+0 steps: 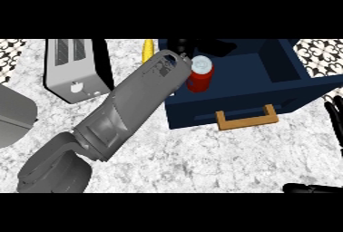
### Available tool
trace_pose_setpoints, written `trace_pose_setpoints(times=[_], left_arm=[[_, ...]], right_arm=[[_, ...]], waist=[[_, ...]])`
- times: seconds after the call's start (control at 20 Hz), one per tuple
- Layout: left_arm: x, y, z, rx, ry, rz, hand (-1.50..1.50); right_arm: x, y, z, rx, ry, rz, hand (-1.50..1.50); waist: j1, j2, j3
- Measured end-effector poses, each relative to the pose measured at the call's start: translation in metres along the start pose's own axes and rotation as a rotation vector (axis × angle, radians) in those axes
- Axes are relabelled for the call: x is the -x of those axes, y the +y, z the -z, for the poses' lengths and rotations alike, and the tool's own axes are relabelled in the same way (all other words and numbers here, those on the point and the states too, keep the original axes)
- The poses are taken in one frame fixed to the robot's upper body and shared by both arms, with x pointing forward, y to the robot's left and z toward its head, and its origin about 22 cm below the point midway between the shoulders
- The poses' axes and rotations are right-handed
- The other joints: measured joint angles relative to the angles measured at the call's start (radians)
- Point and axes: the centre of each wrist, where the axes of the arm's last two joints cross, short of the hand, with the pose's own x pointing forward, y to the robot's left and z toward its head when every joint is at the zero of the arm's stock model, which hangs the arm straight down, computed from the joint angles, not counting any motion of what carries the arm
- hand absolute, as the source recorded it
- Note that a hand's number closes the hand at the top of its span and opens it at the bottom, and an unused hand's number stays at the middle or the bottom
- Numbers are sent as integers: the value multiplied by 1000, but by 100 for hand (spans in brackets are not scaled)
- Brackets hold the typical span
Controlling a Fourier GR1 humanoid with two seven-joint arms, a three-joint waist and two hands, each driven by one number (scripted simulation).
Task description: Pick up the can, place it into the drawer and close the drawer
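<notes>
While the red can stands upright inside the open blue drawer, near the drawer's left wall, the job looks more than half done. The can is off the counter and in the drawer, so picking it up and carrying it over seem finished. What I think is left is to let go of the can, pull the hand back out, and push the drawer shut by its front, where the wooden handle sticks out. The drawer is wide open now. The left arm comes in from the counter's near left corner and reaches far across to the drawer's back left corner, slanting up and to the right. The left hand sits just behind and beside the can's top, up against it. Its black fingers look curled at the can, but they are dark against the dark drawer, so I cannot tell for sure whether they hold it or have let go. The right hand shows at the counter's right edge, fingers straight and up, resting and holding nothing. A grey toaster stands near the counter's far left corner, and a yellow thing pokes out by the far edge, just left of the drawer.
</notes>
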Motion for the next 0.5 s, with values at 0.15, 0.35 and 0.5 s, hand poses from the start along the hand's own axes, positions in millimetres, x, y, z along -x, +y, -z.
trace_pose_setpoints(times=[0.15,0.35,0.5], left_arm=[[4,0,-2,-16,8,-15,-150],[2,-1,-2,-30,18,-43,-150],[-1,-1,-2,-29,28,-74,-150]], right_arm=[[-1,-1,0,4,-11,-12,-150],[-12,-5,-5,-1,-57,-102,-150],[-20,-6,-3,-10,-98,-196,-150]], waist=[[-1,0,0],[1,-3,-1],[11,-3,-1]])
